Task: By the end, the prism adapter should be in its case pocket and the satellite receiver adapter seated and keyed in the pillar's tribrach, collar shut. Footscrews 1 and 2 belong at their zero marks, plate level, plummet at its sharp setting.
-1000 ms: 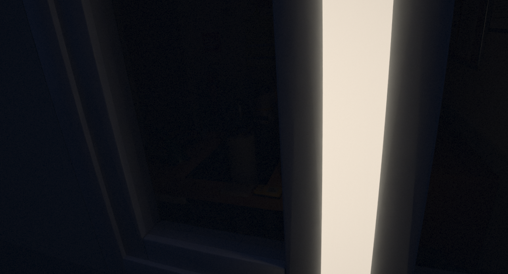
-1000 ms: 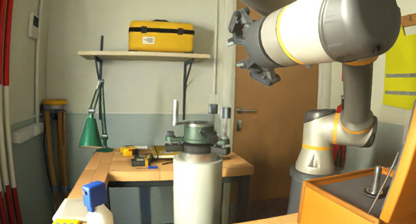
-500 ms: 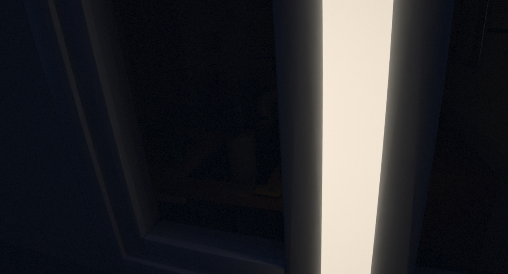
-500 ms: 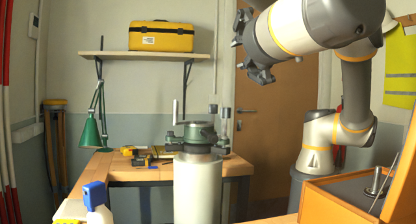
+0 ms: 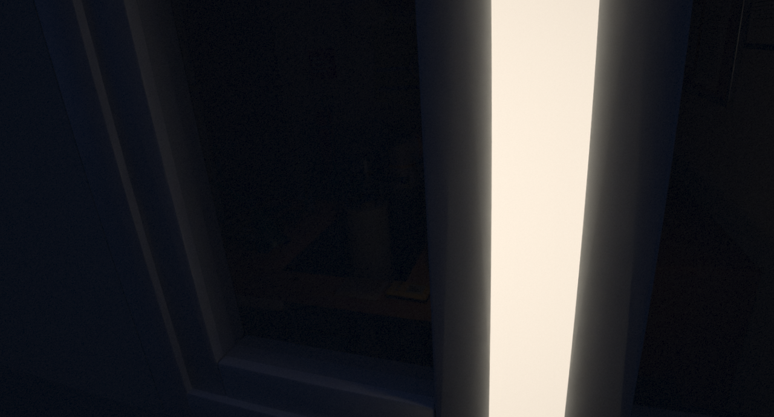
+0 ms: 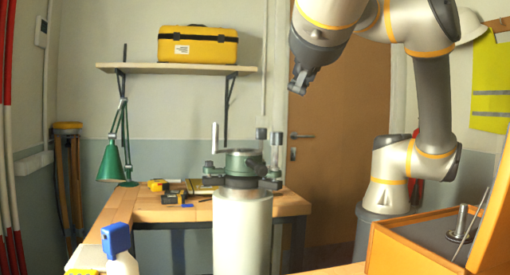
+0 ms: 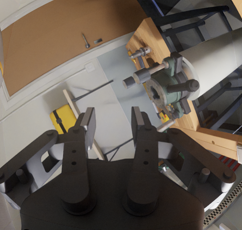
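Observation:
The green tribrach (image 6: 239, 169) (image 7: 167, 90) sits on top of the white pillar (image 6: 242, 231) (image 7: 212, 61), its central socket empty. A metal adapter (image 6: 459, 227) stands upright in the open orange case (image 6: 434, 239) at the lower right. Another adapter (image 7: 140, 52) stands on the workbench behind the pillar. High above and to the right of the tribrach, my gripper (image 6: 299, 83) (image 7: 111, 121) hangs open and holds nothing. The side camera shows only darkness and a bright strip.
The orange door (image 6: 338, 147) stands well behind the gripper. A shelf (image 6: 175, 67) on the wall carries a yellow case (image 6: 197, 44). The wooden workbench (image 6: 199, 203) holds small tools and a green lamp (image 6: 113, 163). A spray bottle (image 6: 117, 247) stands at the lower left.

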`<act>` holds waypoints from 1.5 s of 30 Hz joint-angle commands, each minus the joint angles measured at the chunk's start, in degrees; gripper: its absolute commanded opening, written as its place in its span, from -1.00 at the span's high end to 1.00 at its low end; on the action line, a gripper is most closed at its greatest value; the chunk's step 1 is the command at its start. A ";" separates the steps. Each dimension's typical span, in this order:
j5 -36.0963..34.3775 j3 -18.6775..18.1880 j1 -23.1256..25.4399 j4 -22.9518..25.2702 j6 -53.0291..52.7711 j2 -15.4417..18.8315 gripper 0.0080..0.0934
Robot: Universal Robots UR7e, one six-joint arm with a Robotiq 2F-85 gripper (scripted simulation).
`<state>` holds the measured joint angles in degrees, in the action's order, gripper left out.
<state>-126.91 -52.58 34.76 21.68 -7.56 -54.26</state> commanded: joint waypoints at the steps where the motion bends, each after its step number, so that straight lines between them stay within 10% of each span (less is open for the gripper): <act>1: 0.86 -0.65 -0.37 1.50 -2.38 -0.82 0.18; 28: 28.47 -22.20 -11.83 49.56 -78.58 -24.12 0.18; 45: 36.40 -28.38 -15.12 63.35 -100.44 -30.79 0.18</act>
<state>-90.47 -81.03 19.61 85.08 -108.11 -85.10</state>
